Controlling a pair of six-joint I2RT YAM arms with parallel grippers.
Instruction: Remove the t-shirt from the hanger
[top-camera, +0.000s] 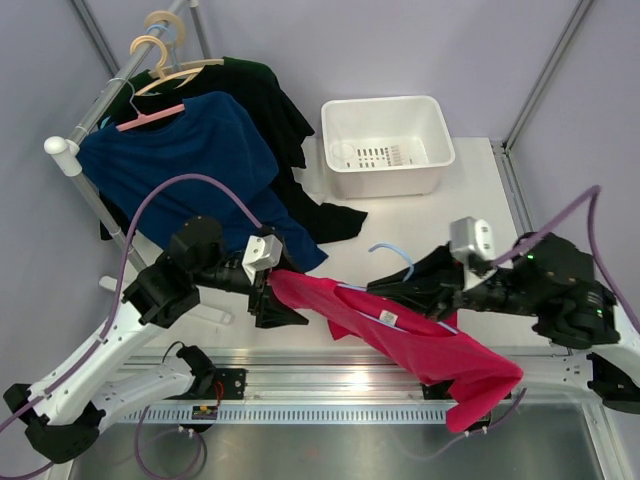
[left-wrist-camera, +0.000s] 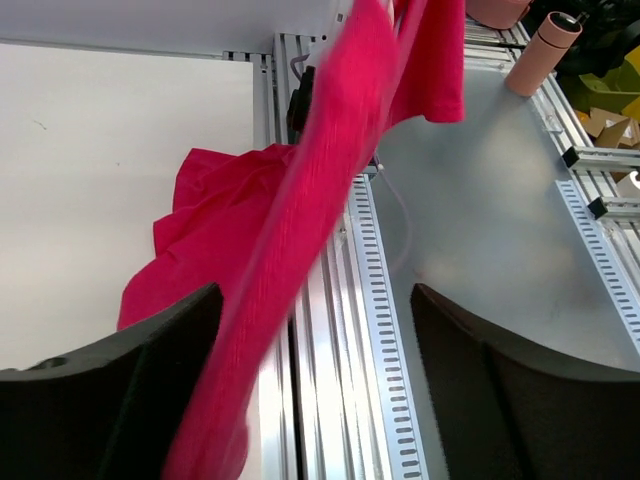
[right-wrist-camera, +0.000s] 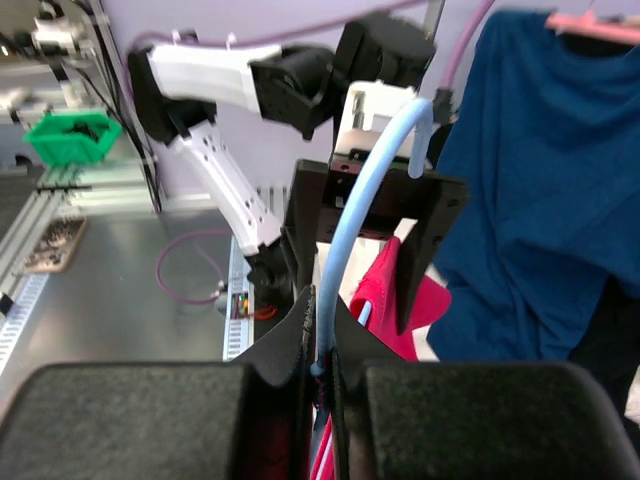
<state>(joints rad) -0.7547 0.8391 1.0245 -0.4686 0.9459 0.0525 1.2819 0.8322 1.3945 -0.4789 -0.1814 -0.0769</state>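
Note:
The crimson-pink t-shirt (top-camera: 420, 345) hangs stretched between my two grippers, and its right end drapes over the table's front edge. The white neck label (top-camera: 388, 317) shows. The light-blue wire hanger (top-camera: 392, 252) sticks out of the collar, hook up. My right gripper (top-camera: 392, 285) is shut on the hanger's neck. In the right wrist view (right-wrist-camera: 322, 335) the blue wire (right-wrist-camera: 362, 215) runs up from between the closed fingers. My left gripper (top-camera: 280, 300) is at the shirt's left end. In the left wrist view (left-wrist-camera: 315, 300) its jaws stand wide apart, and the cloth (left-wrist-camera: 330, 170) passes between them against the left finger.
A white bin (top-camera: 385, 150) stands at the back of the table. A clothes rack at the back left holds a navy shirt (top-camera: 190, 150) on a pink hanger (top-camera: 150, 118), dark garments (top-camera: 270, 100) and wooden hangers (top-camera: 165, 40). An aluminium rail (top-camera: 330, 375) runs along the front edge.

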